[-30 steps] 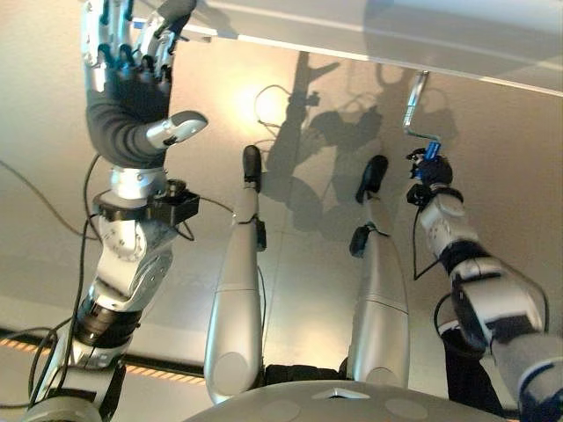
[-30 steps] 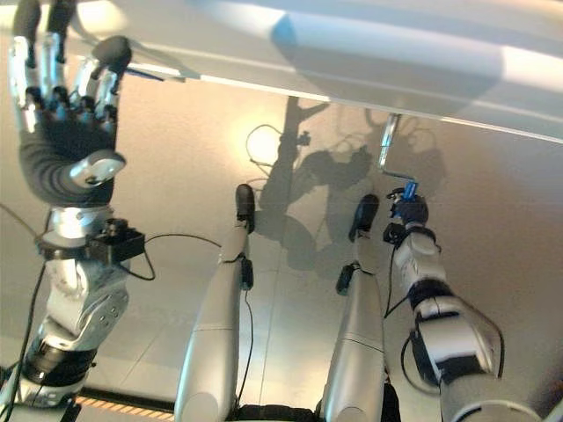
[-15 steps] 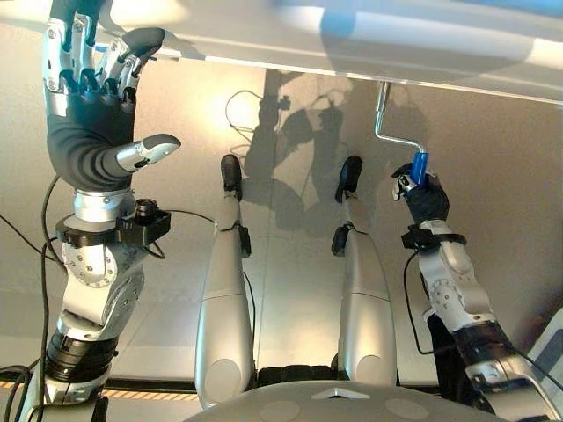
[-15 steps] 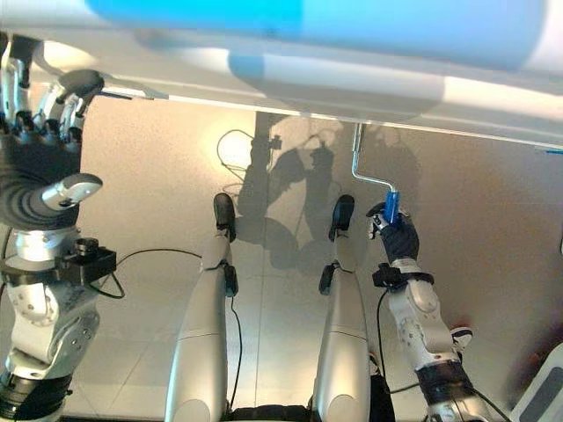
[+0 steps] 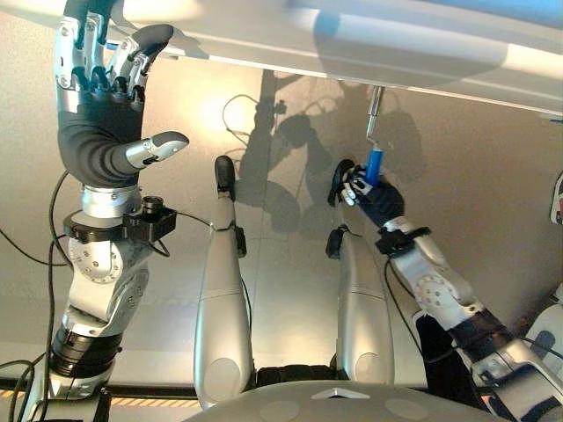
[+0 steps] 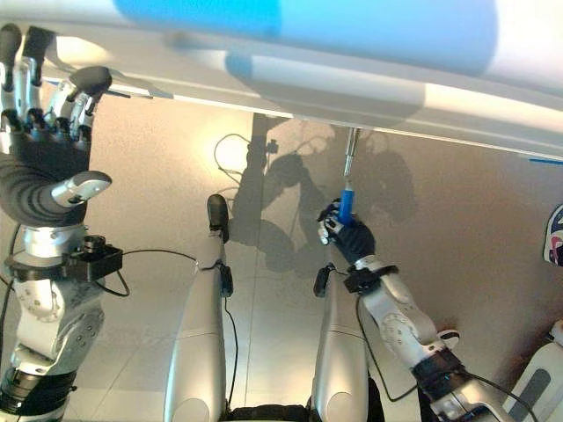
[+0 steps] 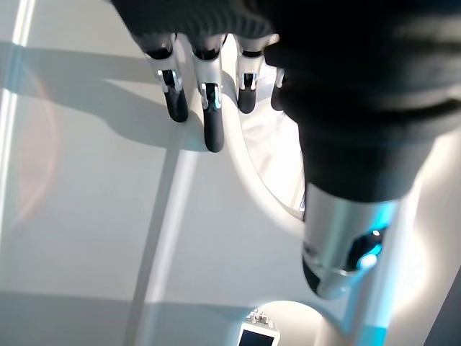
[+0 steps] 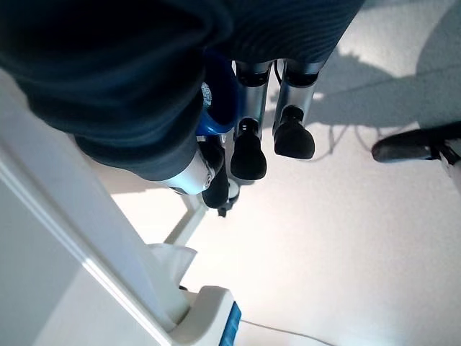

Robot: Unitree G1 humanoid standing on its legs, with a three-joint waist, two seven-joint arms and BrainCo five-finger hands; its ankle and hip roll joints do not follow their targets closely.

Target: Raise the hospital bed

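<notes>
Crank [image 5: 373, 110] of silver metal hanging down from under the hospital bed [image 5: 369, 40]. Right hand [image 5: 371, 195] just below the bed, fingers curled tight round the crank's blue handle [image 5: 374, 166]. Left hand [image 5: 98, 110] up by the bed's edge, fingers straight, holding nothing.

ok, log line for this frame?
right hand: shut on blue crank handle | left hand: open, raised at bed frame edge

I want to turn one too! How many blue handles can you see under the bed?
1. The blue handle sits on the crank under the bed, held in the right robot hand. Others may be hidden.
</notes>
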